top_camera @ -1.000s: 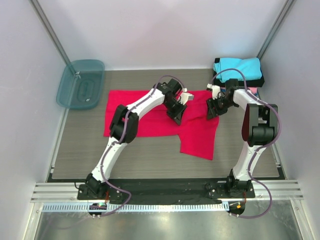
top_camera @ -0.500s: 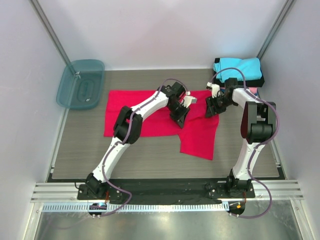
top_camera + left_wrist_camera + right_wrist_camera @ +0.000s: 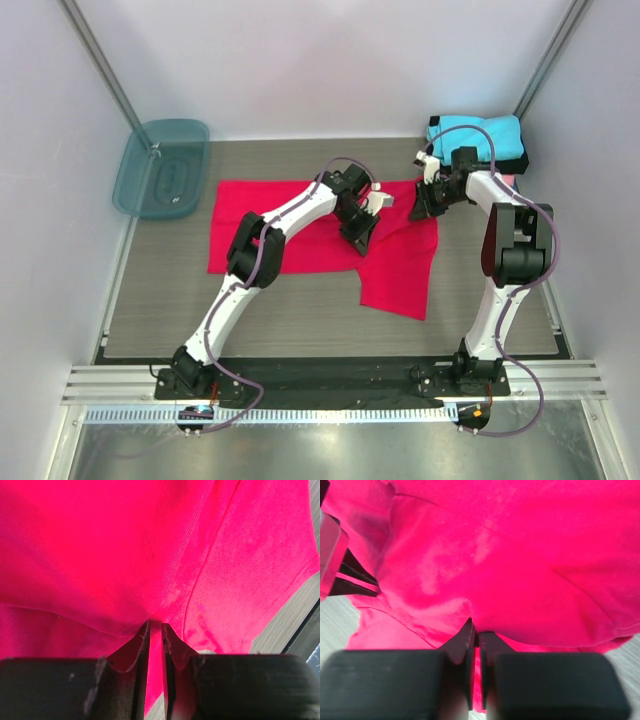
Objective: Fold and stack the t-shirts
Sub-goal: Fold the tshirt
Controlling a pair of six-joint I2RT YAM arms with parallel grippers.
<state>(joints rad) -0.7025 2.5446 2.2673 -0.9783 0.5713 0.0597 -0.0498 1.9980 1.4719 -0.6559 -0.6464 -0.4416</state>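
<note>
The red t-shirt [image 3: 400, 270] lies spread across the middle of the table, its right part hanging toward the front. My left gripper [image 3: 360, 238] sits over the shirt's middle. Seen from the left wrist, the left gripper [image 3: 155, 625] is shut on a ridge of the red t-shirt [image 3: 125, 540]. My right gripper [image 3: 422, 207] is at the shirt's back right corner. From the right wrist, the right gripper [image 3: 475, 631] pinches a fold of the red t-shirt [image 3: 520, 555]. A folded cyan t-shirt [image 3: 475, 135] tops a black one [image 3: 517, 164] and a pink sliver [image 3: 508, 181] at the back right.
A translucent teal bin [image 3: 160, 170] stands at the back left corner of the grey table [image 3: 250, 310]. White walls close in the back and both sides. The arm bases sit on the rail at the near edge.
The right gripper has slid a little toward the back edge of the red shirt and shut on the cloth. The left gripper has lowered slightly and kept its hold.
</note>
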